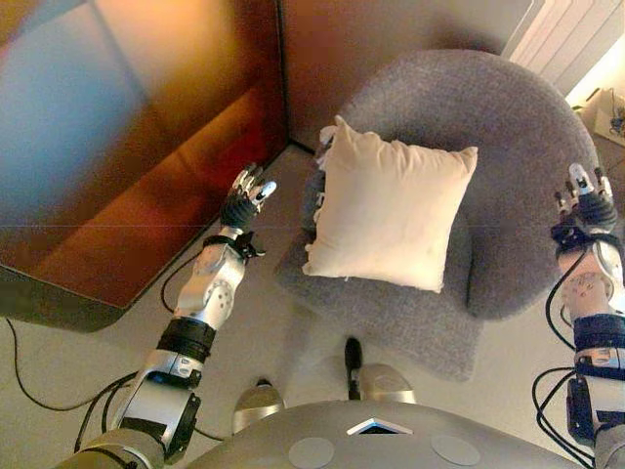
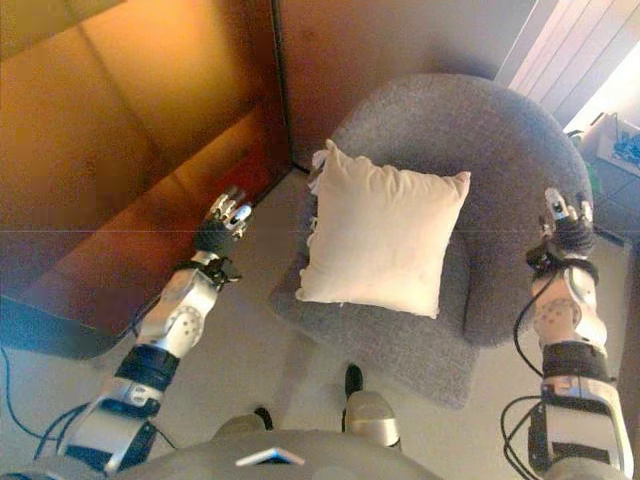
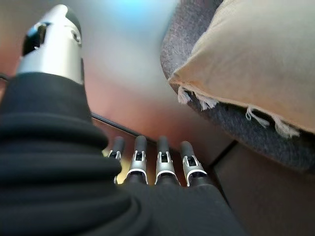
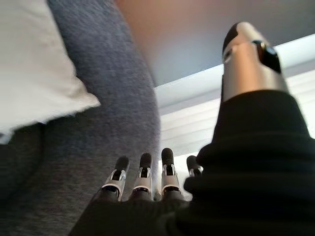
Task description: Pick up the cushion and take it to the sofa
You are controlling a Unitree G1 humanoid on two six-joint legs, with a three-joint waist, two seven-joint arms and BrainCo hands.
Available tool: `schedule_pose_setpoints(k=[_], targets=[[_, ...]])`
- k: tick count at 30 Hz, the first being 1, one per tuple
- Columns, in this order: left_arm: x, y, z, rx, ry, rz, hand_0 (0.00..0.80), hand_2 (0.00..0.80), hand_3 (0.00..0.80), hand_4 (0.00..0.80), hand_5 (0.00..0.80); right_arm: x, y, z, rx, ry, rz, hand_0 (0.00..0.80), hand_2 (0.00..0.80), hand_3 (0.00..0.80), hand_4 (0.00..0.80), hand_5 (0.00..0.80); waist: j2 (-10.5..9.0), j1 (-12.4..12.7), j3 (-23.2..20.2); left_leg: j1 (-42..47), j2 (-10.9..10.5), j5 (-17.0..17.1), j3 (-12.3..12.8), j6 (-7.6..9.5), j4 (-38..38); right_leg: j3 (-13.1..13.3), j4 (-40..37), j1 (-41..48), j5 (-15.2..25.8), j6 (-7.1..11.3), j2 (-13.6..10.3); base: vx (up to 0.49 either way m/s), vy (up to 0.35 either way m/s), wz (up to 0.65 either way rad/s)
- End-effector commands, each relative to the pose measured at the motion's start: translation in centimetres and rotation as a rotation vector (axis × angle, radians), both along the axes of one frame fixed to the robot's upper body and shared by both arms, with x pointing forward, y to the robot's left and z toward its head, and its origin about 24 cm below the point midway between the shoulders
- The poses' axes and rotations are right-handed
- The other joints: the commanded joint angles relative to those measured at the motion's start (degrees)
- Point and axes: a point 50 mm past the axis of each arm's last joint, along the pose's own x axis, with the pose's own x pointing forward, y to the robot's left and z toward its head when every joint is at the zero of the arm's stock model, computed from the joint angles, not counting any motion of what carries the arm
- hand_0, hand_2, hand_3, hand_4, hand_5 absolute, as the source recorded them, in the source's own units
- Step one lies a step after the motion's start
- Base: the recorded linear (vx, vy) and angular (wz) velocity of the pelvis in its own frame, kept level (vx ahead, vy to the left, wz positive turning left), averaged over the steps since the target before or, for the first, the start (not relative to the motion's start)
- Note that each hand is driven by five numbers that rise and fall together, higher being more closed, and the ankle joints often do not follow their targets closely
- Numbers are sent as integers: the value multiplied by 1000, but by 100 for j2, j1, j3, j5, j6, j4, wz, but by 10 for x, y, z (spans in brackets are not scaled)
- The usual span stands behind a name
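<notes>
A cream square cushion (image 1: 391,210) with fringed corners leans on the seat of a round grey armchair (image 1: 508,127). It also shows in the left wrist view (image 3: 256,64) and the right wrist view (image 4: 34,64). My left hand (image 1: 246,195) is open and empty, held to the left of the chair, apart from the cushion. My right hand (image 1: 584,203) is open and empty, just past the chair's right edge. The cushion lies between the two hands, touched by neither.
A wooden wall panel (image 1: 127,137) stands at the left and behind the chair. A white slatted blind or radiator (image 1: 571,39) is at the back right, with small clutter (image 1: 610,112) beside it. Pale floor (image 1: 283,342) lies in front of the chair.
</notes>
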Motion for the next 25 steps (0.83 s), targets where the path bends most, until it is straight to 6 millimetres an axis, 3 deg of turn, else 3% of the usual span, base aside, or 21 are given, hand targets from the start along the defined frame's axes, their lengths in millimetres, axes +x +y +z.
schedule_pose_setpoints(k=[1,6,10,19,25], targets=[[-2,1,21,-41,-122,-22,0,0,0,0,0,4,34,4,-11,-105,160,0,0,0,0,0,1,-48,-182,-360,102,209,80,64,201,261,135,86,-219,619,-283,-103,45,-6],[-22,0,1,-43,-68,-55,0,0,0,0,0,-13,102,-37,92,-65,356,0,0,0,0,0,21,-78,-151,-278,-4,247,74,149,29,296,54,54,-161,594,-183,-95,36,-7],[-38,2,-17,-53,-14,-87,0,0,0,0,0,-22,132,-52,184,-49,419,0,0,0,0,0,76,-25,-94,-295,-115,332,1,190,-184,207,-60,-30,-81,575,-124,-119,54,-4],[-58,-4,-37,-17,53,-111,0,0,0,0,0,-37,161,-75,315,27,429,0,0,0,0,0,144,70,-2,-294,-248,325,-108,271,-268,57,-61,-27,-72,574,-120,-52,52,2],[-62,-10,-41,-29,73,-156,0,0,0,0,0,-36,167,-74,198,56,456,0,0,0,0,0,158,96,18,-285,-298,296,-109,304,-244,-16,-32,-1,-80,582,-178,-6,12,5]])
